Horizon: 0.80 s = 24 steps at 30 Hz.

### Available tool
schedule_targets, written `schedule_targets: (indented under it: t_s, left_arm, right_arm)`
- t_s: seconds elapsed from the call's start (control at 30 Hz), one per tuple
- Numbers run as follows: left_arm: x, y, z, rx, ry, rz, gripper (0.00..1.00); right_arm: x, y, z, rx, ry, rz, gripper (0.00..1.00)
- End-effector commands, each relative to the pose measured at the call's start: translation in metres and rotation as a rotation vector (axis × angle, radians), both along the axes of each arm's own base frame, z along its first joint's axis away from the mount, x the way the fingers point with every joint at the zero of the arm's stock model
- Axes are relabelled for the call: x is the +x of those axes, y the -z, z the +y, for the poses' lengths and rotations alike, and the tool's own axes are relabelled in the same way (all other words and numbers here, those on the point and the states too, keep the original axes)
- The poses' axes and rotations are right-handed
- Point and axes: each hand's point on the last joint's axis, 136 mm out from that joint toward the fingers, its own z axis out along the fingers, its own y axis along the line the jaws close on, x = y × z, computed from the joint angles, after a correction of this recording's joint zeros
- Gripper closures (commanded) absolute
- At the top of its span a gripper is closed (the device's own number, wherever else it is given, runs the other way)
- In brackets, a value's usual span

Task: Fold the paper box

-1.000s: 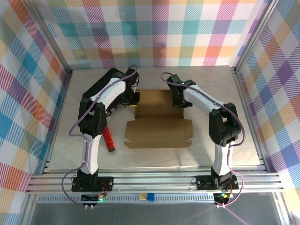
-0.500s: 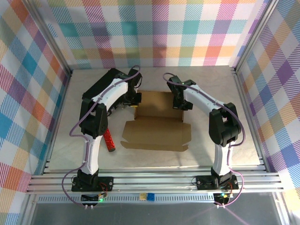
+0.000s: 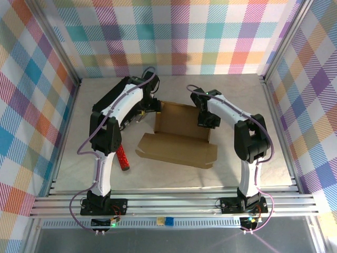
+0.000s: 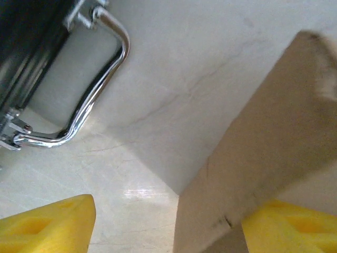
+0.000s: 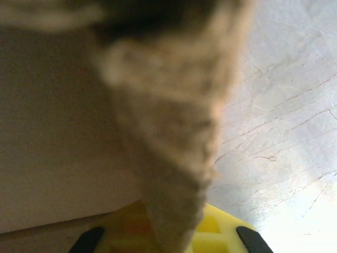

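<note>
We see open pale marbled table (image 3: 253,105) right of the plain brown corrugated paper box (image 3: 176,142), lying skewed mid-table. The black flat case (image 3: 113,97) crowds its left. Our left gripper (image 3: 154,105) gapes at its far-left corner; our right gripper (image 3: 206,120) pinches its right edge.

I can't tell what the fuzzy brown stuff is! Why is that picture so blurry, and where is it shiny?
Right wrist view: the box edge is almost touching the lens, so it blurs; the table glares white at the lower right. Left wrist view: the box's far tip goes soft, and the metal handle glints. Top view: sharp and evenly lit.
</note>
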Motion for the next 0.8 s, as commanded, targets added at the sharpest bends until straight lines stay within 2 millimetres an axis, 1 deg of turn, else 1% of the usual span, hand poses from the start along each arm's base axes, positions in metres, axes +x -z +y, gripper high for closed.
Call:
schedule_targets:
  t_s: [0.0, 0.03, 0.1, 0.2, 0.27, 0.33, 0.4, 0.5, 0.57, 0.63, 0.77]
  left_arm:
    - [-0.002, -0.035, -0.01, -0.043, -0.019, -0.038, 0.26]
    - [-0.001, -0.043, -0.012, -0.05, -0.023, -0.057, 0.23]
    - [0.003, -0.062, -0.013, -0.063, -0.029, -0.112, 0.21]
    - [0.009, -0.1, -0.009, -0.06, -0.04, -0.219, 0.2]
    - [0.011, -0.121, -0.006, -0.061, -0.046, -0.277, 0.2]
    - [0.012, -0.132, -0.007, -0.076, -0.036, -0.307, 0.22]
    - [0.011, -0.133, -0.01, -0.092, -0.014, -0.309, 0.24]
    - [0.009, -0.117, -0.019, -0.109, 0.034, -0.265, 0.28]
    - [0.011, -0.109, -0.023, -0.112, 0.065, -0.253, 0.28]
    - [0.015, -0.108, -0.026, -0.102, 0.1, -0.258, 0.28]
    - [0.03, -0.116, -0.036, -0.108, 0.191, -0.293, 0.32]
  right_arm:
    - [-0.02, 0.013, -0.017, -0.047, 0.051, 0.107, 1.0]
    - [-0.022, 0.015, -0.019, -0.041, 0.071, 0.124, 1.0]
    - [-0.028, 0.02, -0.026, -0.007, 0.139, 0.164, 1.0]
    - [-0.037, 0.026, -0.038, 0.09, 0.28, 0.207, 1.0]
    - [-0.037, 0.023, -0.043, 0.15, 0.356, 0.198, 1.0]
    - [-0.036, 0.02, -0.045, 0.202, 0.415, 0.192, 1.0]
    - [-0.036, 0.02, -0.042, 0.241, 0.449, 0.197, 1.0]
    - [-0.038, 0.023, -0.039, 0.249, 0.477, 0.216, 1.0]
    - [-0.041, 0.027, -0.04, 0.243, 0.474, 0.223, 1.0]
    - [-0.046, 0.031, -0.044, 0.219, 0.461, 0.236, 1.0]
    - [-0.058, 0.037, -0.051, 0.191, 0.409, 0.244, 1.0]
